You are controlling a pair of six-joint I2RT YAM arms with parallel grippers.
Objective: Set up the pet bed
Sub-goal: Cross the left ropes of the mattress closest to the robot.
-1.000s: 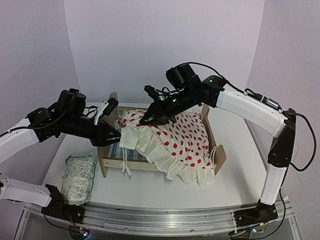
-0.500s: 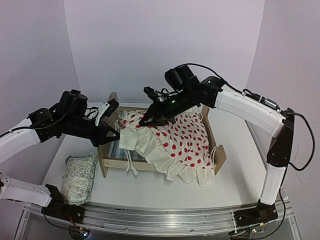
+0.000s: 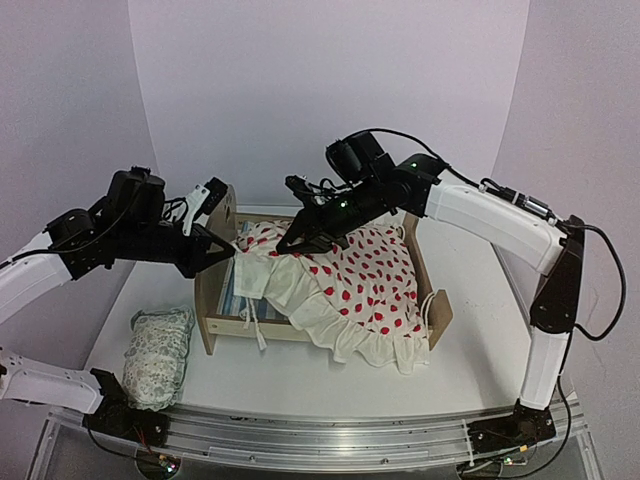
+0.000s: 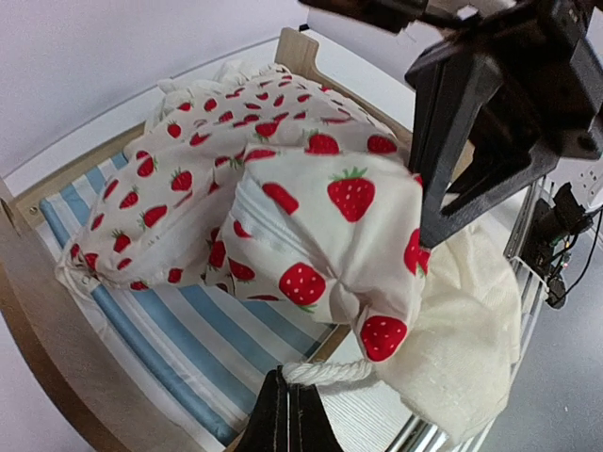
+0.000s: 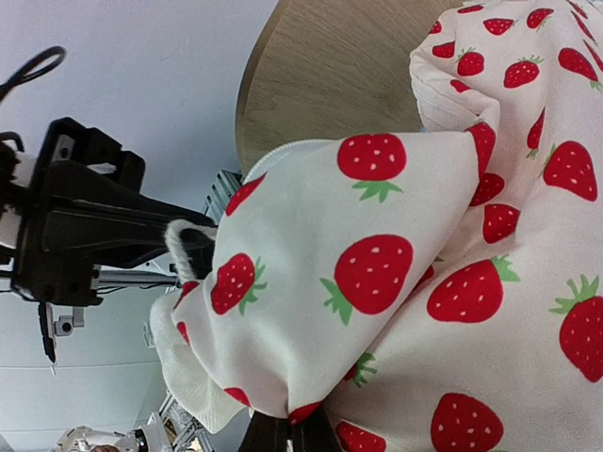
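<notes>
1. Pinching the white cord (image 4: pixel 325 372) of the cream strawberry-print fabric blanket (image 3: pixel 372 282), the left jaws are closed.
2. The right jaws clamp a raised blanket fold.
3. The light plywood pet bed (image 3: pixel 208 312), with its blue-striped mattress (image 4: pixel 179 330), sits on the white surface (image 3: pixel 300 375) beneath the blanket.

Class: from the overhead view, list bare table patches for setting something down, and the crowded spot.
Bare table: near strip between pillow and hanging blanket; also right of the pet bed. Crowded: the bed's left end, where left gripper and right gripper pinch the blanket.
</notes>
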